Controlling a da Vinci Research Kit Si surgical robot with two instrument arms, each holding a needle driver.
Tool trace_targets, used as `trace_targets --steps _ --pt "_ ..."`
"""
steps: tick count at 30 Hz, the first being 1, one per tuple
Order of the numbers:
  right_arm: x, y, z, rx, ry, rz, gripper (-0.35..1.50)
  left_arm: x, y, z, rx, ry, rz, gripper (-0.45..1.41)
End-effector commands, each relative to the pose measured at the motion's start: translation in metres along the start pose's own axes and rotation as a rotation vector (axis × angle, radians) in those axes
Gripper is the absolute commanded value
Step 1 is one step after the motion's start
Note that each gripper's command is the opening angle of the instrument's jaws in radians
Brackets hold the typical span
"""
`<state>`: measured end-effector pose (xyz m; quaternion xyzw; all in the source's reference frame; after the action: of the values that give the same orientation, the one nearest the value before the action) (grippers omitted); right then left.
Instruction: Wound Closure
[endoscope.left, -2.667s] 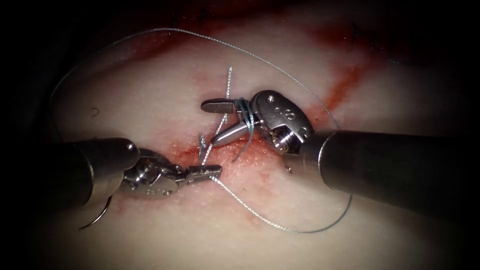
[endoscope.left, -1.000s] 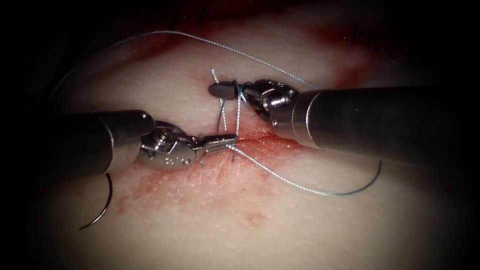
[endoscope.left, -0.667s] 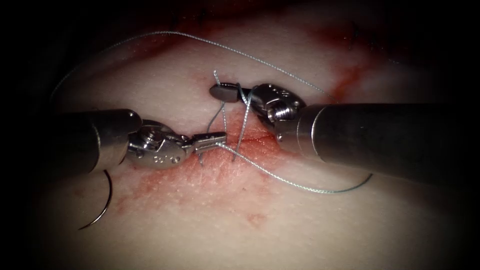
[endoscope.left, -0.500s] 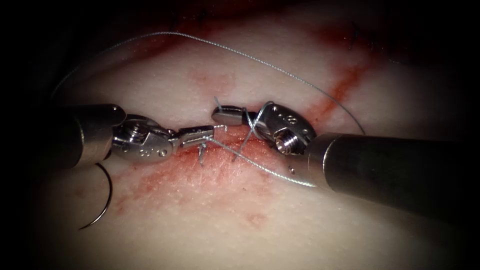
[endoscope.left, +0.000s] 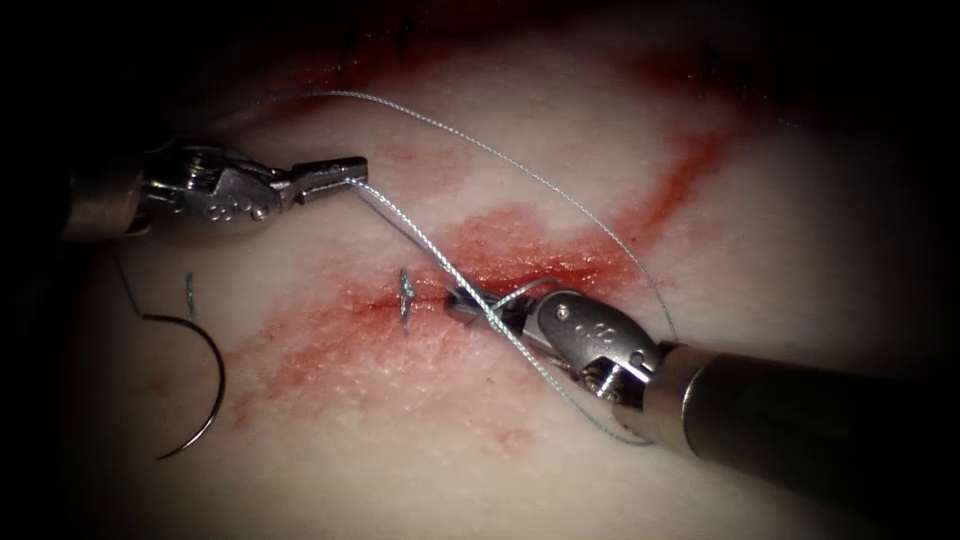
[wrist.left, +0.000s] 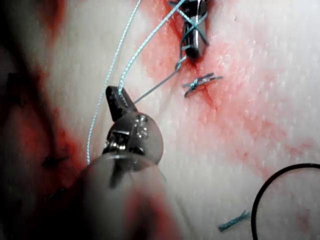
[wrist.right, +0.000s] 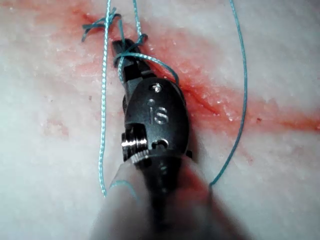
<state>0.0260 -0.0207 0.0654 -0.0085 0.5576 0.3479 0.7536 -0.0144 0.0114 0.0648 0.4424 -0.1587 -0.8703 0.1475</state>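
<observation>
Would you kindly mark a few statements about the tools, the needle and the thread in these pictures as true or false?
1. The left tool holds the thread. True.
2. The needle is held in the right tool. False: it lies free on the tissue, left of the cut.
3. Thread is wrapped around the right tool's jaws. True.
4. The needle is driven into the tissue. False: it rests on top.
5. The left tool grips the tissue. False: it grips only thread.
</observation>
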Motion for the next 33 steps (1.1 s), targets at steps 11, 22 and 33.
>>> trace_targets --steps 11,22,33 --pt "0.0014 -0.0059 -0.0009 -0.089 -0.102 -0.128 -0.35 -0.0039 -0.0077 0.0034 0.050 -0.089 0.028 -0.45" --pt "0.0032 -0.0063 -0.0019 -0.171 -0.127 -0.188 -0.35 -0.0075 -0.0144 0.0088 0.191 -0.207 0.072 -0.45" --pt "0.0031 -0.0067 -0.0019 -0.109 -0.114 -0.231 -0.35 -0.0096 -0.0171 0.0098 0.288 -0.309 0.100 -0.45"
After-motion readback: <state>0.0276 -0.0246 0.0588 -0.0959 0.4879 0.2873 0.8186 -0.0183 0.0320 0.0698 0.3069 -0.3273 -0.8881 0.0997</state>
